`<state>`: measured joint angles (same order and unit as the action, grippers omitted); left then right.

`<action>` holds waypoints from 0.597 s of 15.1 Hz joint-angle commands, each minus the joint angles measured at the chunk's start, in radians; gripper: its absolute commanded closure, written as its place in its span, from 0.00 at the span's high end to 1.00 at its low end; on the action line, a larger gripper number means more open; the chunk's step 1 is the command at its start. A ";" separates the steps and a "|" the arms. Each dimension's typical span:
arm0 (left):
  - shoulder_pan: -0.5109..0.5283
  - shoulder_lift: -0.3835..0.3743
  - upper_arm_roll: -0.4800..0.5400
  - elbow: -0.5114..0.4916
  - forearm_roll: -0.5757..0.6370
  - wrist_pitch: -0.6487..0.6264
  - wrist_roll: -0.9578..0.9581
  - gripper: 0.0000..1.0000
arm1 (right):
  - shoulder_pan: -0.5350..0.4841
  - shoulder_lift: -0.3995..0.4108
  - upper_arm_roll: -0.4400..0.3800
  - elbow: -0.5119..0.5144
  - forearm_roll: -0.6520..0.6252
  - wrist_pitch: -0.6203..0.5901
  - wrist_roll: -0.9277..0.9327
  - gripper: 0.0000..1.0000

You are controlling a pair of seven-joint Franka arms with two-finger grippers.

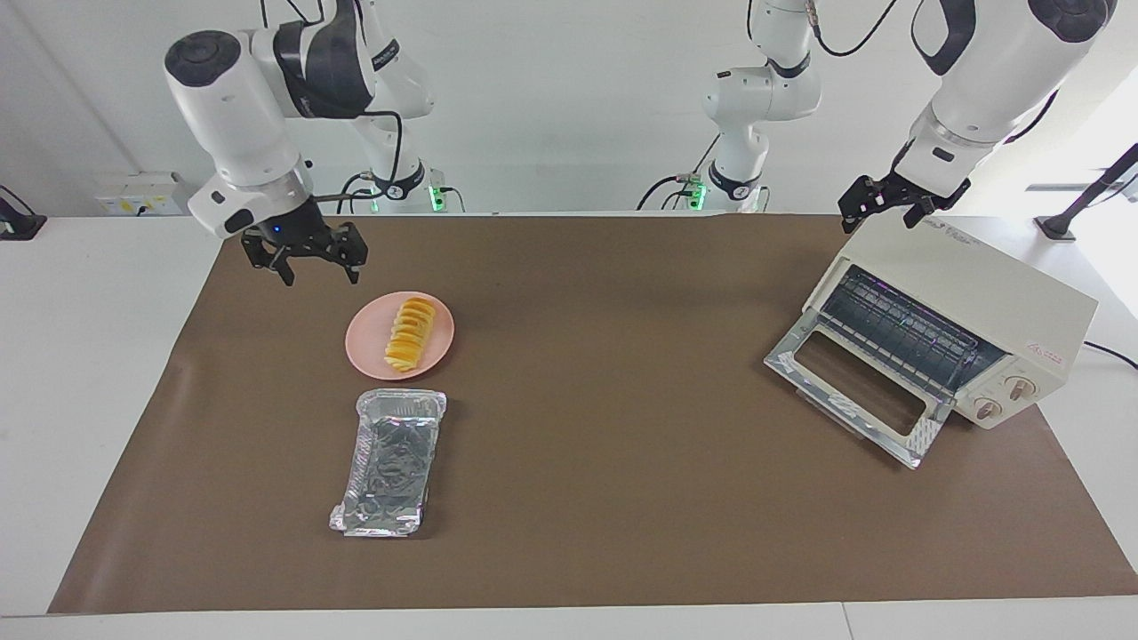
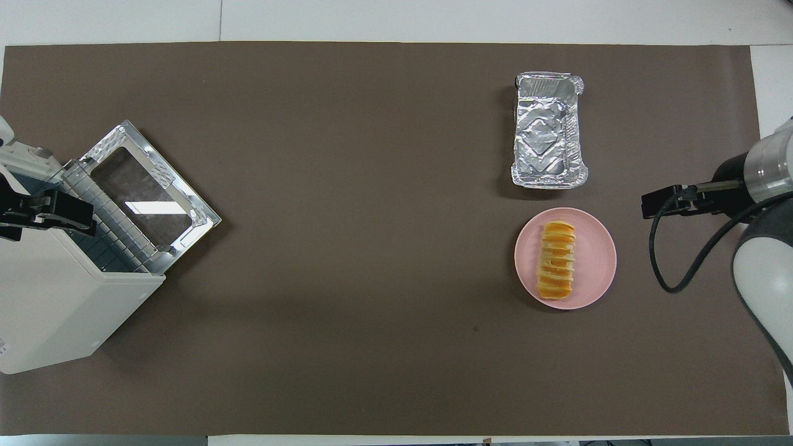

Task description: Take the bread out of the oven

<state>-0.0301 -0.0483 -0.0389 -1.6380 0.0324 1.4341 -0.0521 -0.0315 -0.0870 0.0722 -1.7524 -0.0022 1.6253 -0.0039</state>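
As the facing view shows it, the bread [image 1: 410,334] already lies on the pink plate [image 1: 358,340], toward the right arm's end of the desk [image 1: 622,533]. The right gripper [image 1: 308,259] hangs in the air just by the plate's edge, on the side away from the oven. Its fingers are spread wide and hold nothing. The foil tray [image 1: 389,462] sits empty just beside the plate, nearer the desk edge away from the robots. The oven [image 1: 942,329] stands by the desk corner at the left arm's end, its door dropped open and its rack bare. The left gripper [image 1: 898,201] is over the oven's top; its fingers are wide open.

From overhead, the bread [image 2: 556,259] rests on the plate [image 2: 595,260], well apart from the oven [image 2: 62,297]. The right gripper [image 2: 666,201] is off to the side of the plate.

I think the job is about done. Next, both arms likely just need to lift away without bumping anything.
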 commanded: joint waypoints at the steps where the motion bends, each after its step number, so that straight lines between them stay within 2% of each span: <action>1: 0.012 -0.018 -0.007 -0.011 -0.009 -0.009 -0.009 1.00 | -0.004 0.021 0.008 0.094 0.013 -0.111 -0.031 1.00; 5: 0.012 -0.019 -0.007 -0.011 -0.009 -0.009 -0.009 1.00 | -0.077 0.026 0.066 0.166 -0.002 -0.226 -0.056 1.00; 9: 0.012 -0.019 -0.007 -0.011 -0.009 -0.009 -0.009 1.00 | -0.084 0.068 0.058 0.244 -0.045 -0.255 -0.082 1.00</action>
<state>-0.0301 -0.0484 -0.0389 -1.6380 0.0324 1.4341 -0.0521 -0.0906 -0.0664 0.1166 -1.5777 -0.0277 1.4008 -0.0551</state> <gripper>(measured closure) 0.000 0.000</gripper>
